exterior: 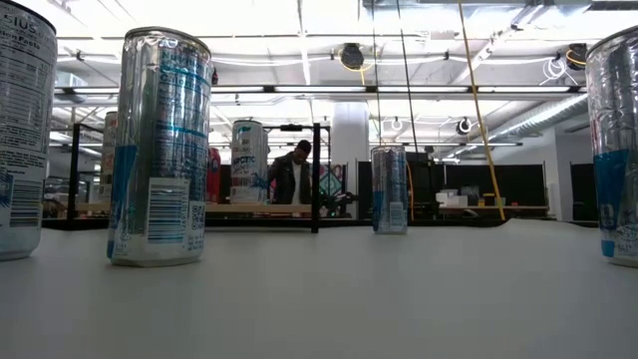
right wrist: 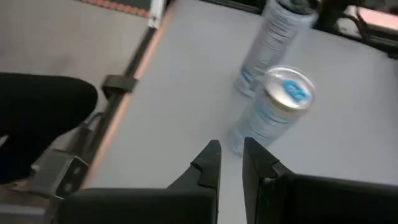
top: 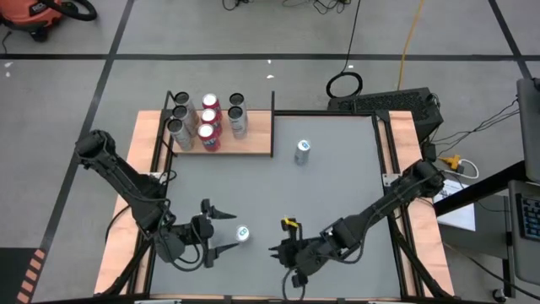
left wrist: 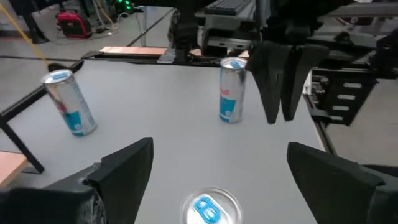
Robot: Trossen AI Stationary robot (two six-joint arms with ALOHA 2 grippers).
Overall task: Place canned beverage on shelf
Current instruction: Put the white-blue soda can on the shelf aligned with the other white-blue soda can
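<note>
A slim silver-and-blue can (top: 243, 234) stands upright on the grey table near its front edge. My left gripper (top: 232, 230) is open, with one finger on either side of the can and not touching it. The left wrist view shows the can's top (left wrist: 208, 208) between the fingers. A second can (left wrist: 233, 90) stands just beside my right gripper (top: 274, 251), which is shut and empty. A third can (top: 302, 150) stands alone farther back. The wooden shelf (top: 253, 139) at the far left holds several cans (top: 207, 122).
Wooden strips and black rails (top: 384, 160) run along the table's sides. The shelf's black post (top: 272, 101) stands at its right end. The right end of the shelf board shows bare wood. A person (exterior: 294, 175) stands in the room beyond the table.
</note>
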